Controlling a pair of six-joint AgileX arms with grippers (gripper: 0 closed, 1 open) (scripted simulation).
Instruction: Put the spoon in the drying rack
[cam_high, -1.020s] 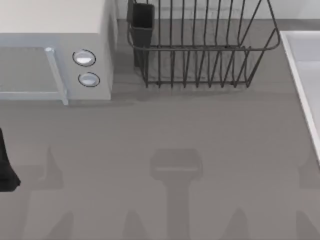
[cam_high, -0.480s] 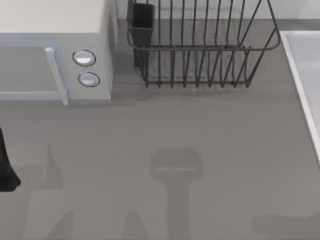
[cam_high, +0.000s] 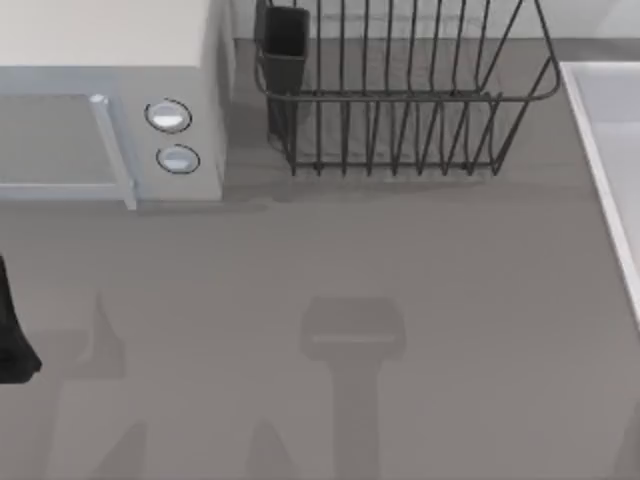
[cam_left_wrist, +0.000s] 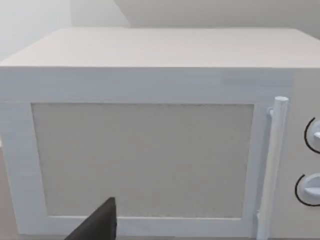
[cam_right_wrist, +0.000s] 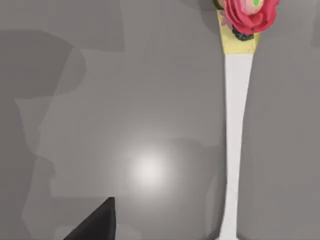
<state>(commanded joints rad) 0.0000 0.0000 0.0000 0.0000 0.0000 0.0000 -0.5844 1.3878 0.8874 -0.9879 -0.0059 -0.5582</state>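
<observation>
1. Standing at the desk's (cam_high: 420, 260) far edge, the drying rack (cam_high: 400, 100) is cut off along its top.
2. Lying flat on the desk, the white spoon (cam_right_wrist: 235, 130) has a pink flower end, partly cropped.
3. Left arm (cam_high: 12, 330) sits at the left edge.
4. Neither gripper's finger spread can be told.

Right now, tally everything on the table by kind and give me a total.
Microwave: 1
Drying rack: 1
Utensil cup, at the rack's corner: 1
Spoon, white handle with a pink flower at one end: 1
White tray-like slab at the table's right edge: 1
Total: 5
</observation>
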